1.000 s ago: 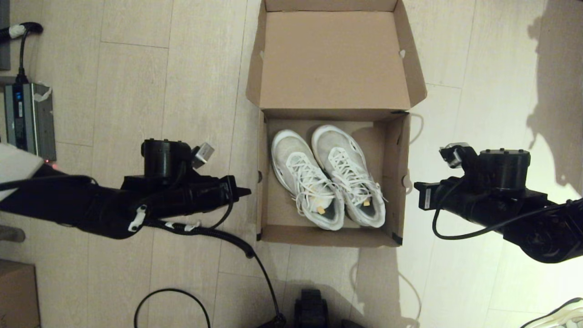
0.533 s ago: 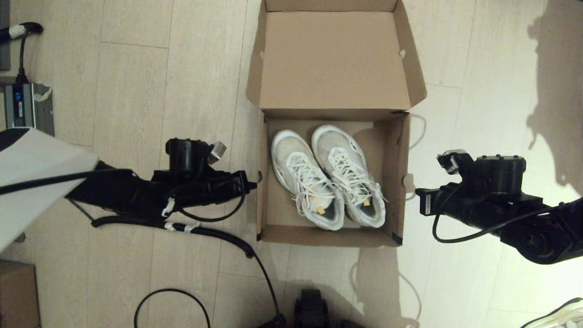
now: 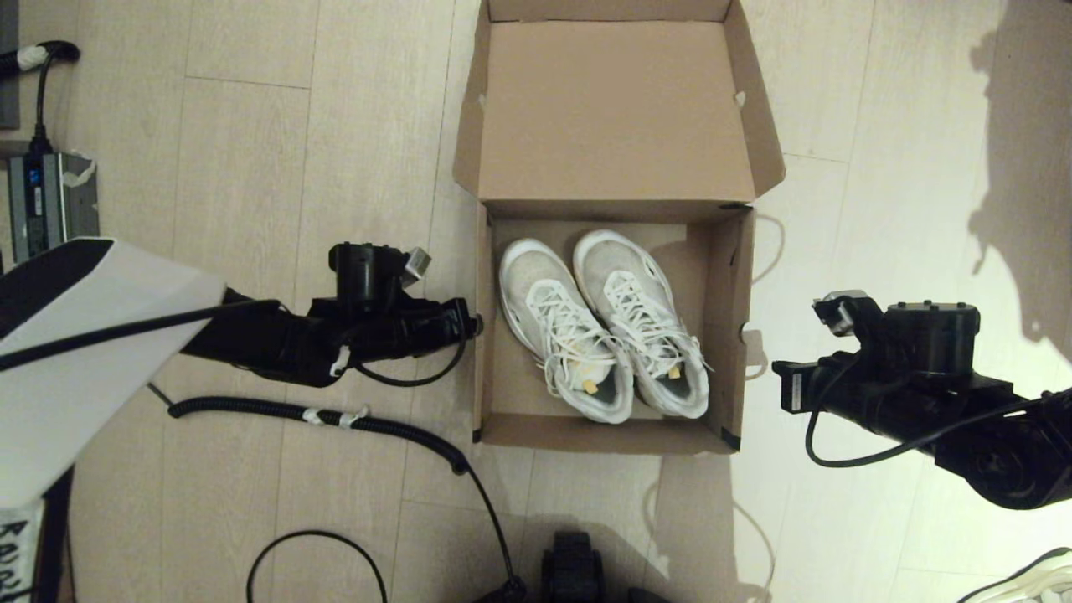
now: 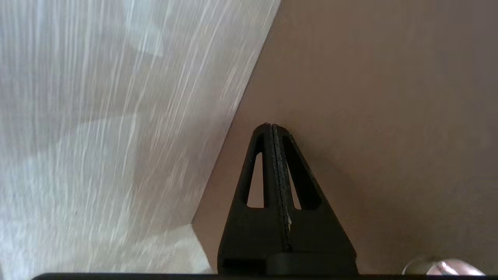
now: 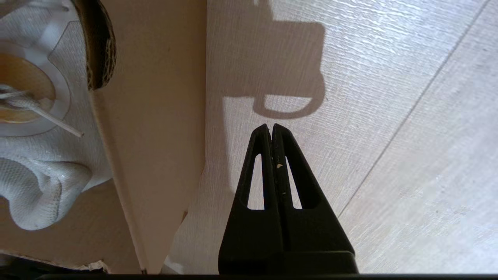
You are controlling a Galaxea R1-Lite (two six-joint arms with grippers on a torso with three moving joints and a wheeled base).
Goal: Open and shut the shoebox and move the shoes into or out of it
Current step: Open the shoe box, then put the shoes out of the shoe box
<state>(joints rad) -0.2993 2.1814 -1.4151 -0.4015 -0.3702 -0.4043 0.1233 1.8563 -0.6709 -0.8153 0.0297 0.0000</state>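
Large brown cardboard shoebox sits open on the pale wood-plank floor; hinged lid lies folded back on the far side, leaving access from above unobstructed. The pair of white mesh lace-up sneakers fills the middle of the box; bare cardboard strips run along both side walls and the near wall. Left pincer, fingers pressed together, is at the box's left outer wall, blocking that side. Right pincer, fingers together, is over open floor just beside the right wall. Black corrugated cable crosses the floor near the left front corner.
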